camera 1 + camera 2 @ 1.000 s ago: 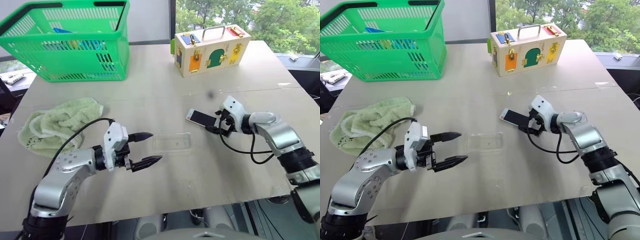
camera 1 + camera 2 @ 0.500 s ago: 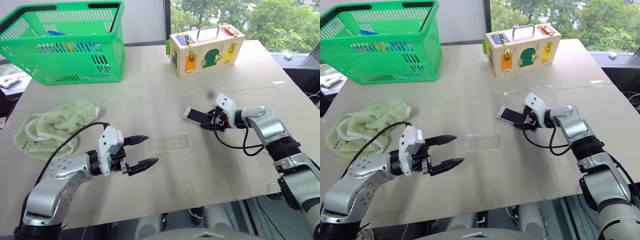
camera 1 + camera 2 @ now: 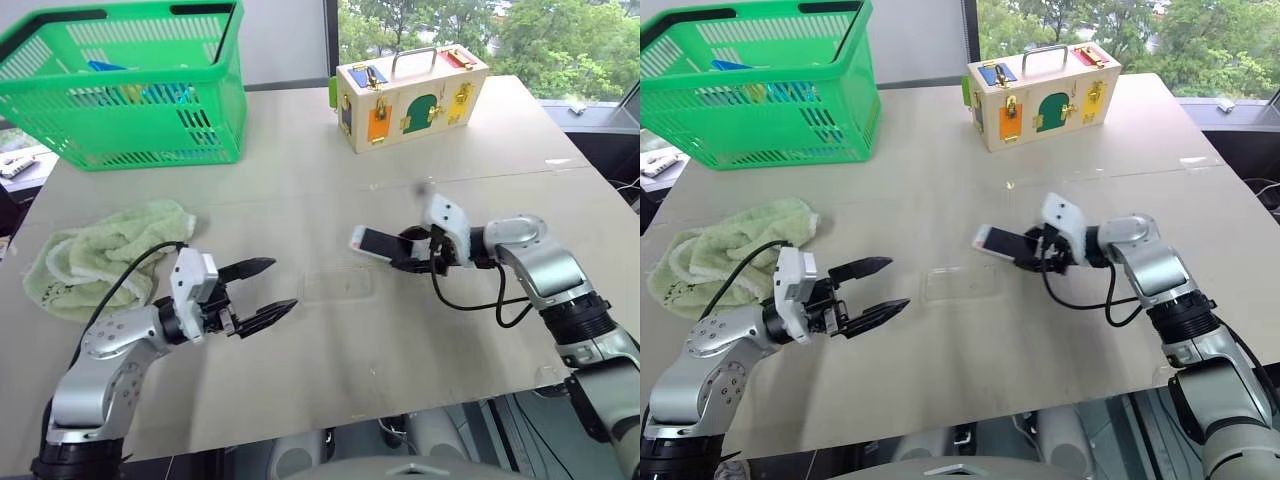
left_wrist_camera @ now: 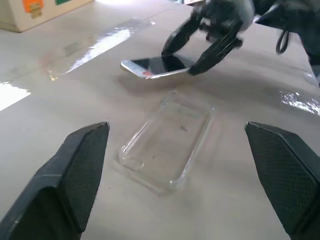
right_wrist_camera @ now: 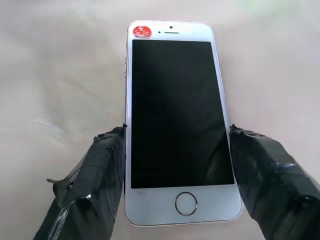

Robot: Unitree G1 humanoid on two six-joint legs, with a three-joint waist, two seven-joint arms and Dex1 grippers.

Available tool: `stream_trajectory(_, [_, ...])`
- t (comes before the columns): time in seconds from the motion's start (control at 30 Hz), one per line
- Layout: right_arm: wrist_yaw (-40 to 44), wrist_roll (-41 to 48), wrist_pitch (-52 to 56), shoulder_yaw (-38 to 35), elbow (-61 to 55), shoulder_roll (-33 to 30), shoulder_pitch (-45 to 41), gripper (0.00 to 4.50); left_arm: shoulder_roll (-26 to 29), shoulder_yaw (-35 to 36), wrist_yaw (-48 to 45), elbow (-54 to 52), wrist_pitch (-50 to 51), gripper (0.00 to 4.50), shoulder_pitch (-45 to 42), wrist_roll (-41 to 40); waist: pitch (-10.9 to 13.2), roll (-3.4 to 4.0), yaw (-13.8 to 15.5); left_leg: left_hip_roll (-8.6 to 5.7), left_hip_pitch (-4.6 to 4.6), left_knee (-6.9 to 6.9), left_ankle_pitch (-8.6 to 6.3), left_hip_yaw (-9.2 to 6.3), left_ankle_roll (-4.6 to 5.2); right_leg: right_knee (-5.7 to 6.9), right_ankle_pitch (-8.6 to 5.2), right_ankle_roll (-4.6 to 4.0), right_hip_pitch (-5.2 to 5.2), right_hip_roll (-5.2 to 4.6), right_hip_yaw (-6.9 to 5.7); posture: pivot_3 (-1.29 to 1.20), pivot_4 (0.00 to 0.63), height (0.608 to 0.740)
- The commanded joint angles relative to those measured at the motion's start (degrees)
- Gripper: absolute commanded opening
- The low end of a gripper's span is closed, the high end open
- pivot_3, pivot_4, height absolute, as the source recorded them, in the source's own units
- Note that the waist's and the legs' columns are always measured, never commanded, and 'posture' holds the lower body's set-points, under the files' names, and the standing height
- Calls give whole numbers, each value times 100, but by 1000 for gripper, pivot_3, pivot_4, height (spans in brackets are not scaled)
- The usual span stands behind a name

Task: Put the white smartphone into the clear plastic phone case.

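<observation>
The white smartphone (image 3: 372, 241), black screen up with a red sticker near its top, hangs a little above the table, to the right of the case. My right gripper (image 3: 405, 252) is shut on its long sides near the home button, as the right wrist view shows with a finger (image 5: 102, 170) on each edge of the phone (image 5: 177, 110). The clear plastic phone case (image 3: 335, 286) lies flat on the table, open side up. My left gripper (image 3: 280, 285) is open to the left of the case, its fingertips pointing at it, with the case (image 4: 167, 142) lying ahead between the fingers.
A green basket (image 3: 130, 80) stands at the back left and a wooden lock box (image 3: 410, 95) at the back right. A green towel (image 3: 100, 245) lies crumpled to the left of my left arm. The table's front edge (image 3: 330, 415) runs close below both arms.
My right gripper has closed on the phone, lifted it off the table and carried it left toward the case. My left gripper has drawn slightly left, still open.
</observation>
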Motion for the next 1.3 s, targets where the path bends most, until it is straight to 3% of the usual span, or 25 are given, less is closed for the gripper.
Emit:
stream_trajectory(0.03, [-21, -109, 431, 425, -685, 84, -293, 2757, 203, 158, -260, 191, -12, 4500, -109, -153, 1, 2, 20, 0, 0, 0, 0, -1, 0, 1, -1, -1, 0, -1, -2, 0, 150, 740])
stream_trajectory(0.23, [-225, -676, 433, 1162, -491, 212, -455, 2757, 332, 136, -422, 285, 72, 4500, -102, -190, 2, 3, 33, -9, -7, 1, -1, 1, -2, -6, -2, -2, 0, -35, -10, 0, 150, 740])
stream_trajectory(0.53, [14, -1035, 284, 1596, -561, -12, -457, 2757, 315, 244, -346, 8, 142, 4500, 184, -264, 2, 4, 21, -9, -32, -6, -1, -3, -2, -28, -1, -2, -13, -36, -19, 0, 150, 740])
stream_trajectory(1.3, [188, -1437, 360, 1830, -1035, -240, -313, 2756, 311, 143, -324, 39, 70, 4500, 223, -250, 3, 5, 23, -7, -32, -7, -1, -8, -3, -32, -1, -1, -11, -36, -28, 0, 150, 740])
